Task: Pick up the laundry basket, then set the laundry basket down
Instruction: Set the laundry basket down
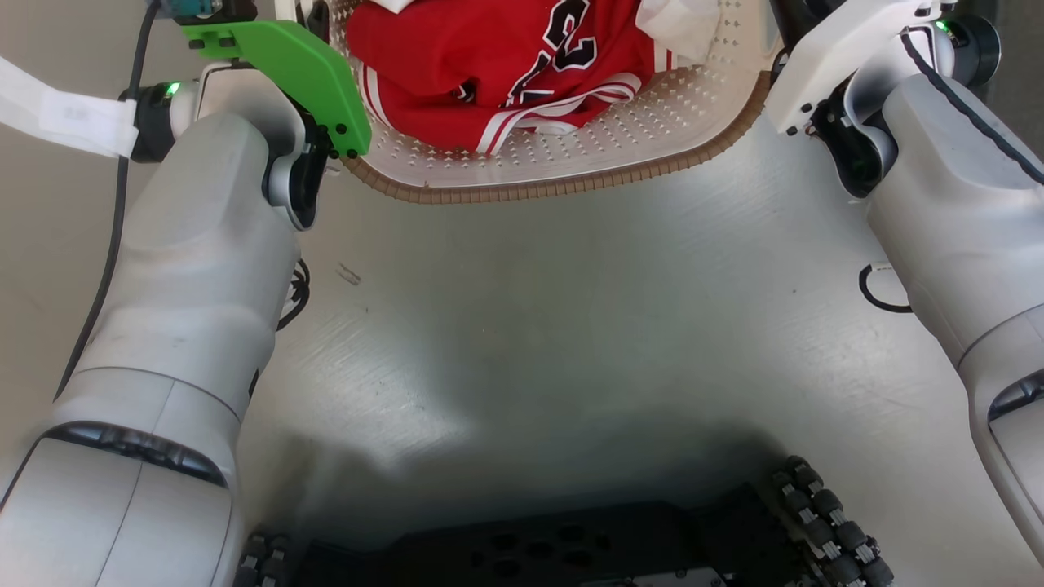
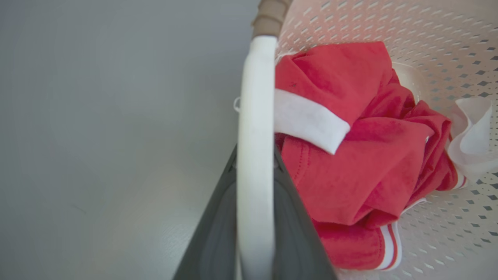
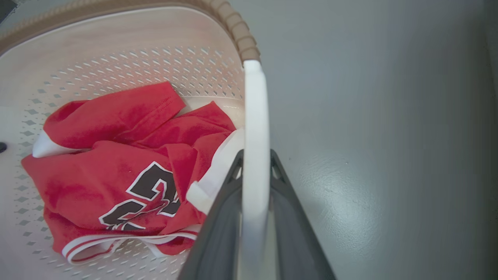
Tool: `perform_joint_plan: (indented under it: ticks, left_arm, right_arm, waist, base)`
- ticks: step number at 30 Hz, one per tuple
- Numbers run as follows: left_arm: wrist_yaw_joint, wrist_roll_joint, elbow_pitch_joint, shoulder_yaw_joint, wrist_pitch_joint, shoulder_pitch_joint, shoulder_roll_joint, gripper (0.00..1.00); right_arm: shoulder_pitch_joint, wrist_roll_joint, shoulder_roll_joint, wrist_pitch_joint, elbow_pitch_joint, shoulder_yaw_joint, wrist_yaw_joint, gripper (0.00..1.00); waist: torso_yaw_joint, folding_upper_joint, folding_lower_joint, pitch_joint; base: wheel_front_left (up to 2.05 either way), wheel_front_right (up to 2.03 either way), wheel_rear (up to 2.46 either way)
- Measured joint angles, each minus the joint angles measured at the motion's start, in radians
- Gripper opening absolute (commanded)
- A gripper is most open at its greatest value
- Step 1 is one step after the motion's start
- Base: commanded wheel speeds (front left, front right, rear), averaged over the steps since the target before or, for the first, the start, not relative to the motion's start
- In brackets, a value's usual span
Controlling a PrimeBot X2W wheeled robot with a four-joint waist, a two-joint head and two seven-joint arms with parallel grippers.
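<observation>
Both clamped on laundry basket (image 1: 571, 163) handles (image 2: 253, 97) — left tool (image 2: 255, 155), right tool (image 3: 255, 157).

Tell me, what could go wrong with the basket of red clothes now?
The left gripper and right gripper each pinch one thin white handle. If one slips, or one arm moves faster, the laundry basket could tilt. Then the red jersey, heaped loose inside, might slide out onto the floor.
</observation>
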Motion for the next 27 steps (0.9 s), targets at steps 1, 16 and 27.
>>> perform_joint_plan:
  ticks: [1,16,27]
  left_arm:
    - [0.000,0.000,0.003,0.000,-0.001,0.000,0.000,0.00]
    - [-0.003,0.001,0.036,-0.001,-0.017,-0.023,-0.008,0.00]
    - [-0.019,0.001,0.048,-0.004,-0.025,-0.034,-0.008,0.00]
  right_arm:
    - [0.000,0.000,0.001,0.000,0.002,0.001,0.000,0.00]
    - [-0.004,0.008,0.012,-0.013,0.030,-0.002,0.001,0.00]
    - [-0.018,0.008,0.014,-0.021,0.042,0.001,0.004,0.00]
  waist:
    - [0.001,0.0000,0.0000,0.005]
    - [0.002,0.0000,-0.0001,0.038]
    - [0.003,0.0000,-0.0001,0.044]
  base:
    - [0.00,0.00,0.00]
    - [0.00,0.00,0.00]
    - [0.00,0.00,0.00]
